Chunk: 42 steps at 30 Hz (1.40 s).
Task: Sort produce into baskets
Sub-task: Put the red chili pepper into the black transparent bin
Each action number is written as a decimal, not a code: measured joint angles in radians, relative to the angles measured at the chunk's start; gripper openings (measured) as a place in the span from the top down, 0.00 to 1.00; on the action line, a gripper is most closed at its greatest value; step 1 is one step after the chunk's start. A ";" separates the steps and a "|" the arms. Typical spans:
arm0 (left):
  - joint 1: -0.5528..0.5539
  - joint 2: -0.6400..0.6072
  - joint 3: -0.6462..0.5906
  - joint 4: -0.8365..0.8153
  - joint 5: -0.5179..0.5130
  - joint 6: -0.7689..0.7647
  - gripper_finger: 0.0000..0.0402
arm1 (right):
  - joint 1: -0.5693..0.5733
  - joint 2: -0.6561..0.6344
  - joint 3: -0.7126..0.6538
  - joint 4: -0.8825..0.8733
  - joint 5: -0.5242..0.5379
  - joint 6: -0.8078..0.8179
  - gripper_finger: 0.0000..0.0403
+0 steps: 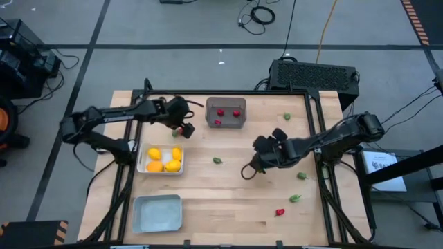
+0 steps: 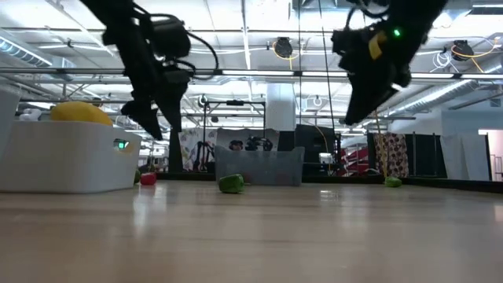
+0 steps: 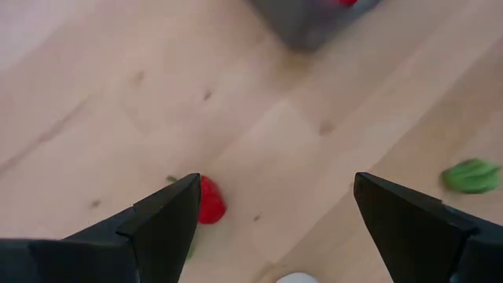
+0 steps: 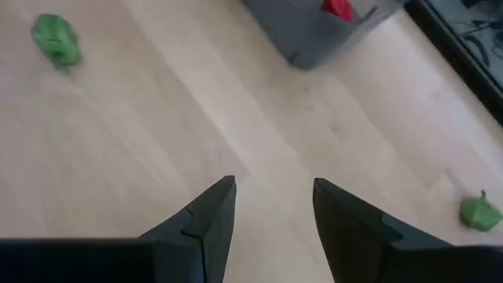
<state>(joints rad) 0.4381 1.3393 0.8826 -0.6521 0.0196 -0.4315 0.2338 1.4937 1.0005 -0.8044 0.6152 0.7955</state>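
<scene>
1. Pale wooden planks formed the table top (image 1: 228, 187), seen from above, with a grey floor and cables around it.
2. At about 12 o'clock on the table stood a dark grey translucent bin (image 1: 225, 115) holding small red pieces.
3. At 9 o'clock sat a white shallow tray (image 1: 161, 159) with yellow-orange rounds (image 1: 165, 160) in it; at 7 o'clock lay a light grey-blue tray (image 1: 157, 211).
4. The left gripper (image 3: 271, 212) hung above the table between the white tray and the dark bin, its fingers spread wide and holding nothing.
5. A small red berry-like piece (image 3: 209, 201) lay on the wood just below it, beside one finger.
6. The right gripper (image 4: 271, 206) hovered near 3 o'clock, fingers partly apart and empty.
7. One small green piece (image 1: 217, 160) lay at the table's centre.
8. More green pieces lay at 1 o'clock (image 1: 286, 117) and at 4 o'clock (image 1: 302, 176).
9. A second red piece (image 1: 280, 212) lay at 5 o'clock.
</scene>
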 joint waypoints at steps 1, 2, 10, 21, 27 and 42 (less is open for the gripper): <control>0.000 0.024 0.015 -0.019 -0.001 -0.005 0.15 | 0.003 0.000 -0.019 0.020 0.013 0.004 0.60; 0.000 0.048 0.027 -0.035 -0.003 -0.007 0.15 | 0.001 0.000 -0.036 0.044 0.013 0.001 0.60; 0.000 0.177 0.051 -0.092 -0.039 -0.031 0.15 | -0.031 0.000 -0.097 0.092 -0.012 -0.032 0.60; 0.002 0.262 0.051 -0.091 -0.080 -0.020 0.15 | -0.031 0.000 -0.134 0.114 -0.014 -0.029 0.60; 0.027 0.321 0.050 -0.089 -0.081 0.032 0.15 | -0.031 0.000 -0.134 0.183 -0.018 -0.079 0.60; 0.036 0.343 0.050 -0.068 -0.017 0.128 0.19 | -0.031 0.000 -0.134 0.196 -0.019 -0.086 0.60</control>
<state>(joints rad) 0.4742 1.6821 0.9325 -0.7200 0.0030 -0.3035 0.2028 1.4937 0.8669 -0.6086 0.5961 0.7097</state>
